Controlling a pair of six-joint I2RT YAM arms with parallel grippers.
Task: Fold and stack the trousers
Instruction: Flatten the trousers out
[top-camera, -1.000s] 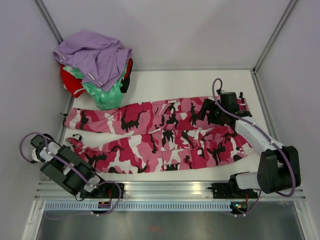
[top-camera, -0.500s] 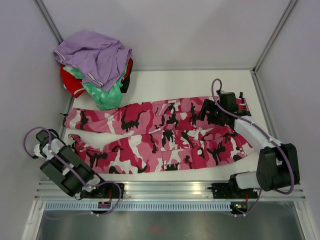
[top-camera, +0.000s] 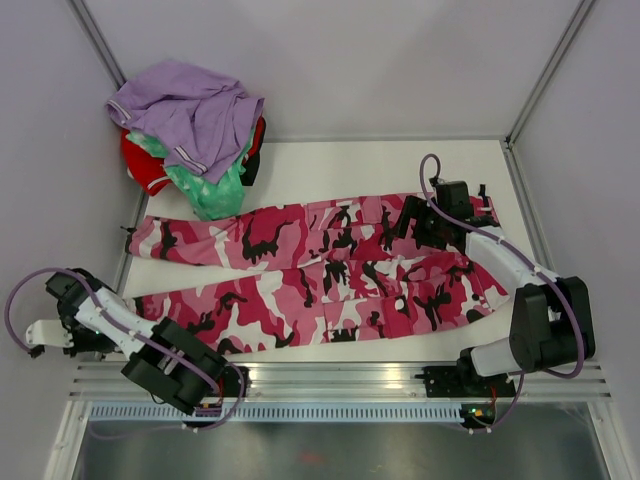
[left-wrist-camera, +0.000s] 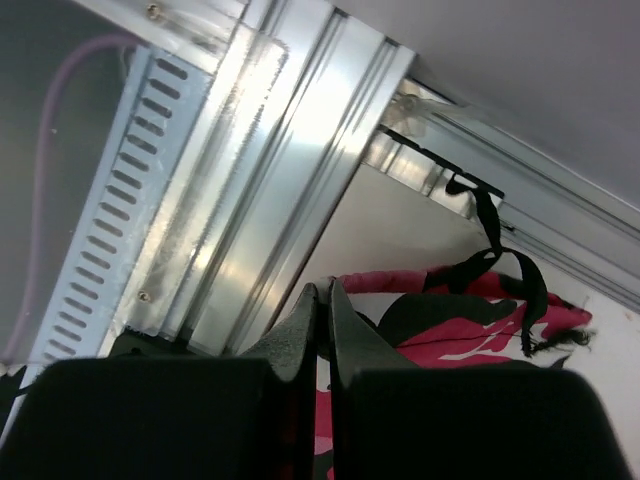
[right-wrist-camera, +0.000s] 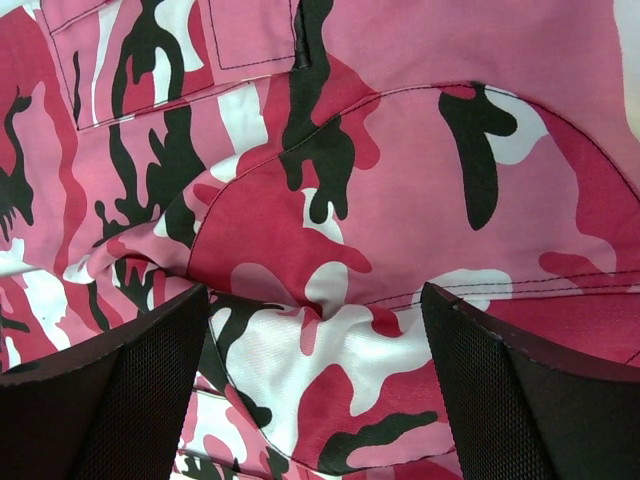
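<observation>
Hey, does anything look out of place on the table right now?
Yes: the left gripper is shut and hangs out beyond the table's left edge, apparently holding nothing, while the trousers lie spread flat. Their leg cuffs reach that edge. No damage shows.

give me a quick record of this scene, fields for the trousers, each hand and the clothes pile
trousers: unfolded, spread flat across the table, waist toward the right arm
left hand: fingers shut, beside a leg hem; unclear whether cloth is pinched
right hand: open, over the waist end
clothes pile: far left corner, lavender garment on top
</observation>
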